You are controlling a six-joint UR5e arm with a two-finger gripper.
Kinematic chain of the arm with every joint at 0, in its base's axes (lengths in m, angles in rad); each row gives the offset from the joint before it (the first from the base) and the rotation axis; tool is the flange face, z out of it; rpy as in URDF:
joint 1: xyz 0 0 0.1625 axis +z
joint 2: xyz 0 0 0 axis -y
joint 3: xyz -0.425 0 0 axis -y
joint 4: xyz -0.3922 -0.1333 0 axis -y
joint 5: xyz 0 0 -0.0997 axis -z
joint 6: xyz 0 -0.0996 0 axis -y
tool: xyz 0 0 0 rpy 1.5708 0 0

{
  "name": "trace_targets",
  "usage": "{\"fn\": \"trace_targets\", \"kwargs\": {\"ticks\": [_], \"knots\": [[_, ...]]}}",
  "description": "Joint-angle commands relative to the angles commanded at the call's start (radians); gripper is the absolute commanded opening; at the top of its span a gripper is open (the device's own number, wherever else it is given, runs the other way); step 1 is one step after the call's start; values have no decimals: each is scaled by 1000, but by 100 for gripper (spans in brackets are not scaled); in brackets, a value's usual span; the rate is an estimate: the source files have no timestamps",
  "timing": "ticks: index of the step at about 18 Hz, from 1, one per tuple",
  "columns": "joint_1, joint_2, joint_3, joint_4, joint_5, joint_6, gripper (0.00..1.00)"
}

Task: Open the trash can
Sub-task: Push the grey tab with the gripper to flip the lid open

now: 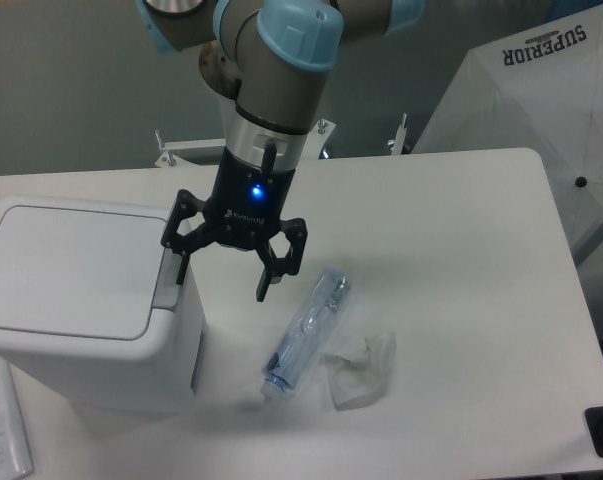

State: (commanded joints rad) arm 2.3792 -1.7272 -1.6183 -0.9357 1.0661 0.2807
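Note:
The trash can (pixel 81 310) is a boxy white bin at the left of the table, its flat lid (pixel 71 268) down. A grey push tab (pixel 168 280) runs along the lid's right edge. My gripper (pixel 221 282) hangs open just right of the can, pointing down. Its left fingertip (pixel 180 272) is right over the tab; I cannot tell if it touches. The right fingertip (pixel 262 290) hovers above the bare table. Nothing is between the fingers.
A clear plastic bottle (pixel 308 330) lies on the table right of the gripper, with a crumpled clear wrapper (pixel 361 368) beside it. A white sheet (pixel 1 425) shows at the bottom left. A white umbrella-like cover (pixel 541 110) stands at the back right.

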Motion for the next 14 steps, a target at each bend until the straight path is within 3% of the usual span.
{"fn": "trace_targets", "kwargs": {"ticks": [14], "knots": [[0, -11, 6, 0, 0, 0, 100]]}}
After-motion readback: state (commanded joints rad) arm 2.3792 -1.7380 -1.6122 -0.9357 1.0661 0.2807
